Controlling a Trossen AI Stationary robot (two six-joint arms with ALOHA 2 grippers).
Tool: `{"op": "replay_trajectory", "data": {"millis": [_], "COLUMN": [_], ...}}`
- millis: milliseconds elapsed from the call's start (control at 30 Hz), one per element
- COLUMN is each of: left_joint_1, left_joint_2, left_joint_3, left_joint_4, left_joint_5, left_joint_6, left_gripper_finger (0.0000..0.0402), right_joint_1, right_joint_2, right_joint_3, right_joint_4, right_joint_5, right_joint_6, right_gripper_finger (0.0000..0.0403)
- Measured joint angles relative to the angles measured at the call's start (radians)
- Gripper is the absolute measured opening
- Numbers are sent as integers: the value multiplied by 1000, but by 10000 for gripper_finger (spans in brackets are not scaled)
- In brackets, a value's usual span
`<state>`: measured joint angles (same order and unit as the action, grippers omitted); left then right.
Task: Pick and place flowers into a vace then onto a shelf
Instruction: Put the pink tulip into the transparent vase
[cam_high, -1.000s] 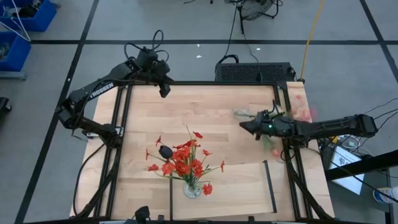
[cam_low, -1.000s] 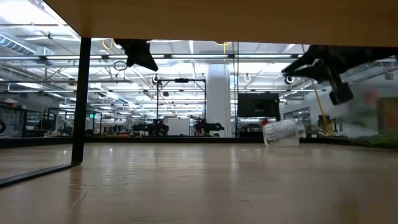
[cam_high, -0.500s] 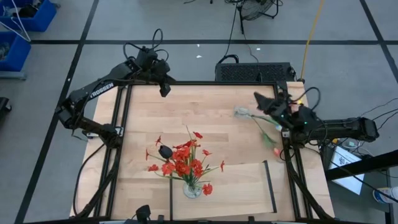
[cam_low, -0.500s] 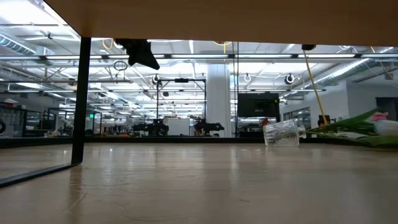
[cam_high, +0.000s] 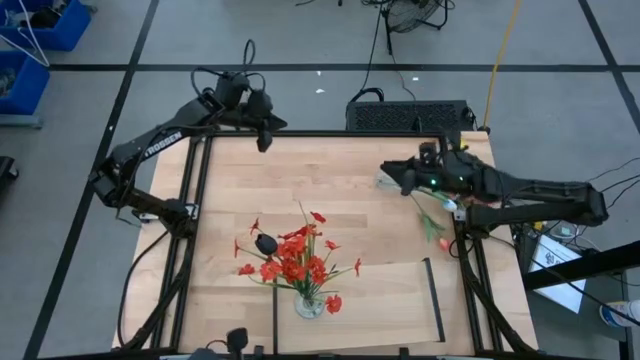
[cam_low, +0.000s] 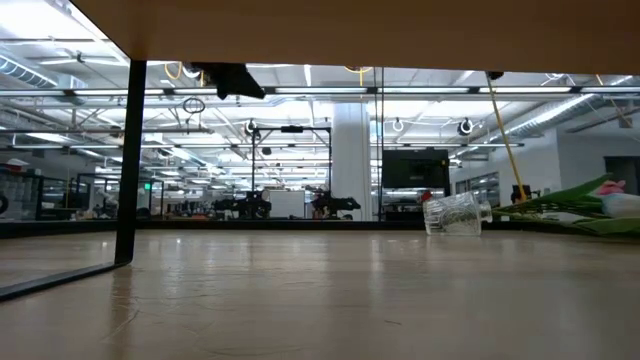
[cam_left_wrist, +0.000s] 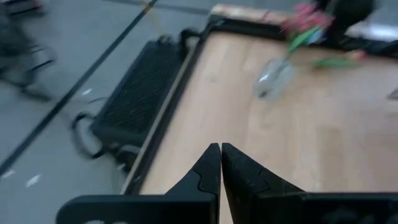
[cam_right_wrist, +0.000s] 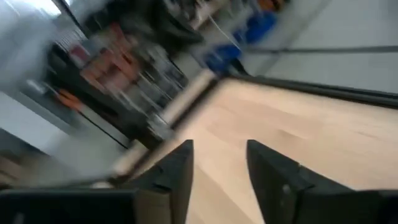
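Observation:
A clear glass vase (cam_high: 383, 184) lies on its side at the table's far right, also seen in the low view (cam_low: 455, 213). Loose flowers (cam_high: 432, 222) lie beside it, green stems on the wood, a pink-red tulip bud (cam_high: 443, 243) toward the right edge. My right gripper (cam_high: 390, 173) hovers open above that vase, nothing between its fingers (cam_right_wrist: 180, 171). A second vase (cam_high: 308, 304) stands upright on the shelf (cam_high: 390, 300), holding red flowers (cam_high: 295, 262). My left gripper (cam_high: 263, 138) waits shut over the far left corner, its fingers (cam_left_wrist: 211, 165) together.
A black box (cam_high: 410, 115) sits just beyond the table's far edge. Black frame rails run along the table's sides, and the shelf's thin uprights (cam_high: 436, 300) stand at its short ends. A small dark object (cam_high: 265, 243) lies by the red flowers. Bare wood (cam_high: 330, 180) spans the far middle.
My right gripper has risen further above the tabletop, leaving the low view, rolled about its axis and moved toward the far edge, then left over the lying vase. The loose flowers, blurred in motion a second ago, now lie still on the table. My left gripper has turned slightly in place.

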<state>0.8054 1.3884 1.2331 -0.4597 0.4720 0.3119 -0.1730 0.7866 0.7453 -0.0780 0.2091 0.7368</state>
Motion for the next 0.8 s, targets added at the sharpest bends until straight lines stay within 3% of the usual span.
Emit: {"op": "replay_trajectory", "data": {"millis": [100,233,433,567,800], "left_joint_1": [25,59,58,-6,-9], "left_joint_2": [0,19,71,110,238], "left_joint_3": [0,1,2,-1,38], "left_joint_4": [19,22,-82,-171,-224], "left_joint_5": [110,152,253,117,166], "left_joint_6": [-34,-178,-192,-14,112], "left_gripper_finger": [10,7,4,6,3], "right_joint_1": [-26,-58,-140,-191,-255], "right_joint_2": [46,96,106,126,203], "right_joint_3": [153,279,325,325,325], "right_joint_4": [-324,-632,-792,-911,-1028], "right_joint_5": [-4,-3,-76,-131,-199], "right_joint_6": [-63,-162,-231,-230,-266], "right_gripper_finger": [163,180,174,173,182]}}
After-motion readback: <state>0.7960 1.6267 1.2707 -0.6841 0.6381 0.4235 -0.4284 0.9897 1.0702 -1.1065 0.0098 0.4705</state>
